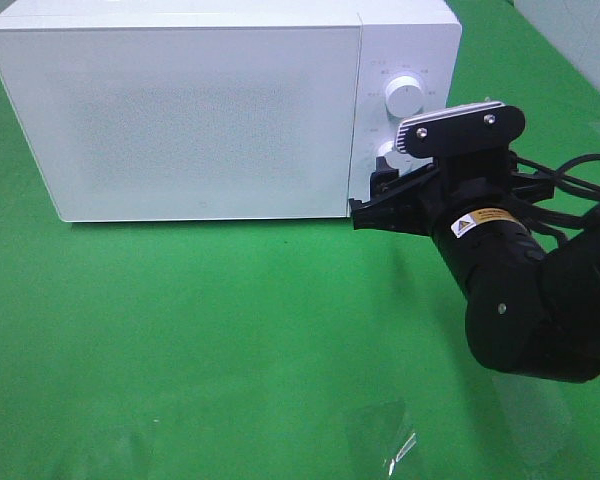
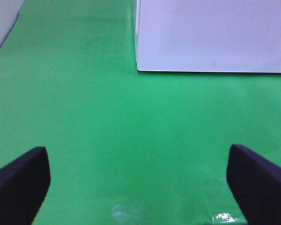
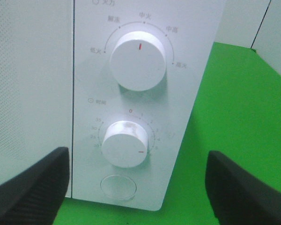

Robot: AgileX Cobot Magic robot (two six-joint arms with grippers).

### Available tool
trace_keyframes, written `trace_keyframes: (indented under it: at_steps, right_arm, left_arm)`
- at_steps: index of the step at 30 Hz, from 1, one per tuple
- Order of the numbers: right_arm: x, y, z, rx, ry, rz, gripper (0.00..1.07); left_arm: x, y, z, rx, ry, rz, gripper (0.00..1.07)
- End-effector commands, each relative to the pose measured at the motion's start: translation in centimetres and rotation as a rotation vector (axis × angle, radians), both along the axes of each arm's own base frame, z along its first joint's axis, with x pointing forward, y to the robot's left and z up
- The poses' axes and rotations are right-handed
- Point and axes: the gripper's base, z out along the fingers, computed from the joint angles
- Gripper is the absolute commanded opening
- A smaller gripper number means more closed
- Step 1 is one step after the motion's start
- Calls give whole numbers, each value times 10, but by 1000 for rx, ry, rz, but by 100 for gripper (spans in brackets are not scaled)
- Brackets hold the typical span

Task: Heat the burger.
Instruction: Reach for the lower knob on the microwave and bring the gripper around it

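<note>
Bright green tabletop (image 1: 210, 340), pale wall (image 1: 580, 45).

Lower knob (image 1: 387, 152), just ahead of right gripper (image 1: 370, 200) jaws, half hidden by gripper. Microwave (image 1: 410, 40) inside hidden behind shut door (image 1: 180, 120). Knob numbers blurred. Jaws cut off by picture edge.

The right arm (image 1: 540, 300) was bent at its wrist, and the right gripper (image 1: 372, 200) pointed forward with jaws wide apart. The left gripper (image 2: 138, 185) was open too, its black fingers (image 2: 18, 180) level with each other
</note>
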Motion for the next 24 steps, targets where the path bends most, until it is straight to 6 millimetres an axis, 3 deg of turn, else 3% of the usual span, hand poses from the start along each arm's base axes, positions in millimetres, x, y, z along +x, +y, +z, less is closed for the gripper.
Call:
trace_keyframes:
  at_steps: [1, 17, 24]
  right_arm:
    - [8, 5, 0, 29, -63, -18, 76]
    - [41, 17, -13, 82, -77, -59, 76]
    - [57, 13, -23, 130, -66, -92, 76]
  left_arm:
    - [-1, -1, 0, -4, -26, -2, 94]
    - [-1, -1, 0, -4, -26, -2, 94]
    - [-1, -1, 0, -4, -26, -2, 94]
